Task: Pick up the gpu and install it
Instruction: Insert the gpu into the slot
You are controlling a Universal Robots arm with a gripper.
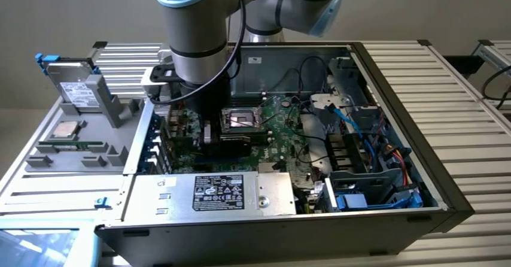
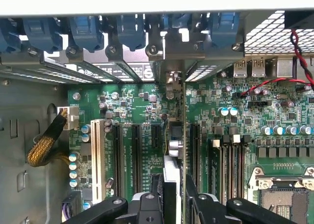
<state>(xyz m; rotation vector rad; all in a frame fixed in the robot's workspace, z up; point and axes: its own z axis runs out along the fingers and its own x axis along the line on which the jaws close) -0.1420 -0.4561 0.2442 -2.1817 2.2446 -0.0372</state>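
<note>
Standing open on its side, the case (image 1: 447, 177) left you little room. The arm (image 1: 195, 33) came down into it toward the exterior view's left, close to the wall that carries the card openings. A sideways shift there could have knocked the wrist against that wall or the metal box (image 1: 231, 192) along the near edge.

The motherboard (image 2: 132, 106) lay flat under the tool, crowded with capacitors and headers. Any push that missed a slot would have landed on those parts.

The gpu (image 2: 174, 150) stood on edge over the board, running from beyond the gripper (image 2: 172, 184) toward the rear wall. Its fingers (image 2: 156, 189) were closed on the card's middle part, one on each face. You held it only partway along its length, so downward force could have tipped the far end up and seated the card crooked.

You could not tell from these views whether its lower edge sat in a slot or just above one. Black slots (image 2: 136, 150) ran parallel just beside it on both sides, and the memory slots (image 2: 225, 165) lay a little further off. A small sideways error would have put the edge connector on bare board.

The card's bracket (image 2: 171, 81) sat at the rear openings, under the blue latches (image 2: 130, 30). If it caught on the frame there, the card would have stopped short while the arm pressed on, flexing it. A grip that narrow could also have slipped under load.
</note>
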